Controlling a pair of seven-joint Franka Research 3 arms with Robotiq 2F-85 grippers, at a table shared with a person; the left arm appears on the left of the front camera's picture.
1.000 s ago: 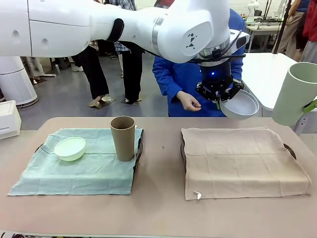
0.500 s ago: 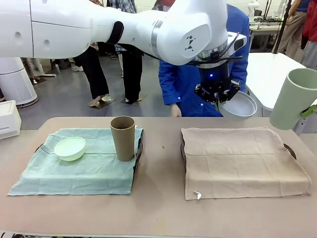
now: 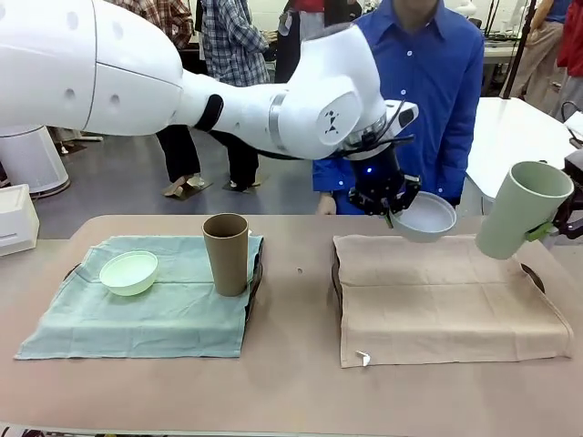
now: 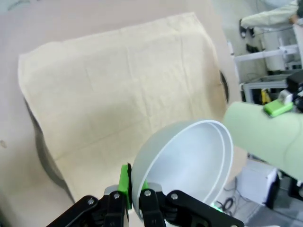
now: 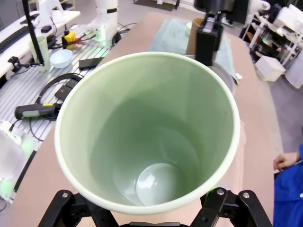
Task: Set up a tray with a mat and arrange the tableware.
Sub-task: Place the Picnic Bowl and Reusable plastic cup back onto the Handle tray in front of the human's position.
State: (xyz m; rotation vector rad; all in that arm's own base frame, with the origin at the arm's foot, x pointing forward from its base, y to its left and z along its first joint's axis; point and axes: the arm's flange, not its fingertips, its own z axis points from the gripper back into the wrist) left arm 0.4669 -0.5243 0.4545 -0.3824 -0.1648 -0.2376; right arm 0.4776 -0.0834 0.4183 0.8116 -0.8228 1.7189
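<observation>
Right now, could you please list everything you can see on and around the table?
Table: one, tan, across the foreground.
Green mat: one, on the left tray.
Beige mat: one, on the right tray, nothing standing on it.
Green bowl: one, mint, on the green mat.
Brown cup: one, upright on the green mat, right of the green bowl.
White bowl: one, held by its rim above the beige mat's far edge.
Pale cup: one, pale green, tilted, held at the right.
Person: one, blue shirt, across the table.
Left gripper: shut on the white bowl.
Right gripper: gripping the pale cup.
</observation>
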